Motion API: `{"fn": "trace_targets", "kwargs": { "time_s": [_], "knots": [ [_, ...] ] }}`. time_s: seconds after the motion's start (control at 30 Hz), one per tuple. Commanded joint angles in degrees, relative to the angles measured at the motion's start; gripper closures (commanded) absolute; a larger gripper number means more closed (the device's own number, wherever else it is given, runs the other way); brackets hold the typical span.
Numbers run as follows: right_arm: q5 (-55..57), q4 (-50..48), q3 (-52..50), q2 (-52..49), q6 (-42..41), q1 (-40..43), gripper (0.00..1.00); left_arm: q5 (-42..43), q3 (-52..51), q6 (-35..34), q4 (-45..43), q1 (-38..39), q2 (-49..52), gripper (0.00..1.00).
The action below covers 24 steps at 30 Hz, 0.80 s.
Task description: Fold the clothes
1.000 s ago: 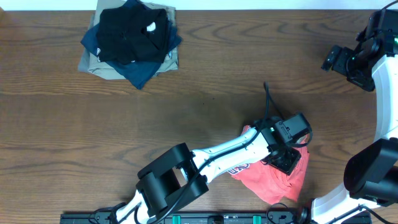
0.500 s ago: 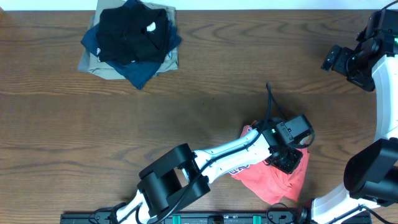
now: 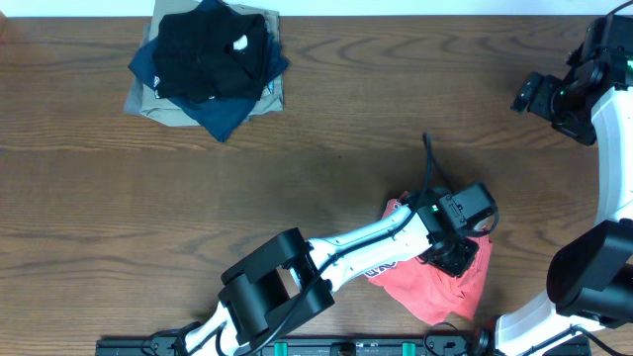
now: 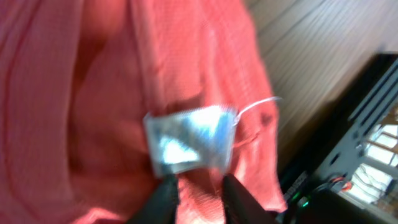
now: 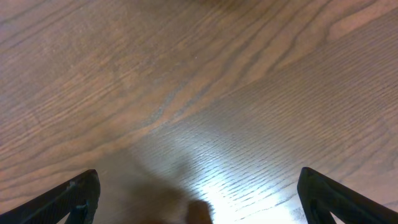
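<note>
Currently holding left end effector partly open over red-orange T-shirt (image 3: 436, 288) near its label (image 4: 189, 140), five o'clock; holding right end effector (image 5: 198, 186) agape, two o'clock.

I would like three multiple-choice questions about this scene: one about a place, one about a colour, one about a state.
1. Where does the red-orange T-shirt lie?
A. spread flat at the far left
B. crumpled near the arms' bases, under the left gripper
C. neatly folded in the middle

2. What colour is the top garment of the folded stack?
A. white
B. black
C. red

3. How is the right gripper?
A. open over the bare table
B. shut on the T-shirt
C. shut on a sock

Answers:
1 B, the overhead view shows it there.
2 B, black lies uppermost.
3 A, its fingers stand wide apart with only wood between.
</note>
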<state>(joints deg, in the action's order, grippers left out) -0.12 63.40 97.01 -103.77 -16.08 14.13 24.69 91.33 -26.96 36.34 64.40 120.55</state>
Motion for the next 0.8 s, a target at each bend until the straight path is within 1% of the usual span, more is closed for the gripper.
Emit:
{"fn": "trace_targets", "kwargs": {
  "time_s": [0.0,0.13,0.3,0.43,0.57,0.63,0.67,0.77],
  "knots": [
    [0.55,0.07,0.20,-0.11,0.26,0.07,0.01,-1.38,-0.04,0.15,2.47,-0.04,0.96,0.70],
    [0.55,0.07,0.20,-0.11,0.26,0.07,0.01,-1.36,-0.04,0.15,3.96,0.76,0.96,0.64],
    [0.55,0.07,0.20,-0.11,0.26,0.07,0.01,-1.36,-0.04,0.13,3.58,2.40,0.98,0.53],
    [0.55,0.07,0.20,-0.11,0.26,0.07,0.01,-1.38,-0.04,0.13,2.78,3.10,0.98,0.51],
    [0.55,0.07,0.20,-0.11,0.26,0.07,0.01,-1.38,-0.04,0.15,1.84,3.13,0.96,0.52],
    [0.55,0.07,0.20,-0.11,0.26,0.07,0.01,-1.38,-0.04,0.24,1.73,3.13,0.96,0.57],
    [0.52,0.07,0.20,-0.11,0.26,0.07,0.01,-1.38,-0.04,0.33,1.70,3.13,0.96,0.61],
    [0.55,0.07,0.22,-0.11,0.26,0.07,0.01,-2.56,-0.04,0.31,1.73,3.13,0.98,0.65]
  ]
}}
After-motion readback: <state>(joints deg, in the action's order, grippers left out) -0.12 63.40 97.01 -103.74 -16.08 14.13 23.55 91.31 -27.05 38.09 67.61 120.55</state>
